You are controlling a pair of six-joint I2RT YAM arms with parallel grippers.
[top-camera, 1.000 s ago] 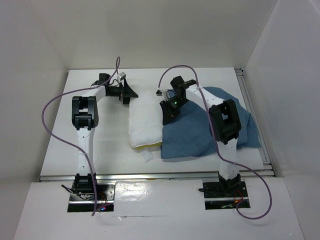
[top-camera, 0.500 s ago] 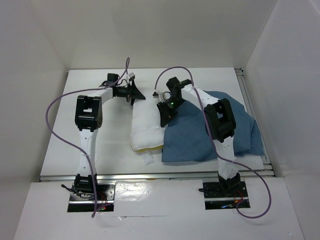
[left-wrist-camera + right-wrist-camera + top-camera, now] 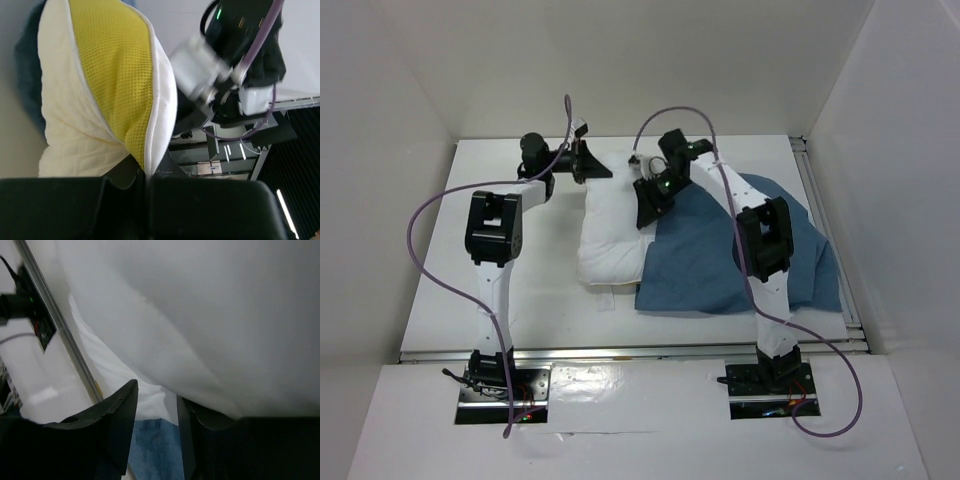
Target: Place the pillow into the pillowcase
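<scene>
The white pillow lies mid-table, its right side against the dusty-blue pillowcase. My left gripper is at the pillow's far left corner. In the left wrist view it is shut on the white edge beside the yellow mesh strip, with the pillow lifted in front of the camera. My right gripper is moving at about the middle of the pillow's right side, above the pillowcase's edge. In the right wrist view it stands open; the pillow bulges over it and the pillowcase shows between the fingers.
White walls enclose the table on three sides. A metal rail runs along the right edge and another along the front. Purple cables loop from both arms. The right arm's wrist sits close beside the left gripper.
My left gripper moved toward the back and shut on the pillow's far edge. The pillow shifted and its near yellow edge no longer shows from above. The right jaws opened wider.
</scene>
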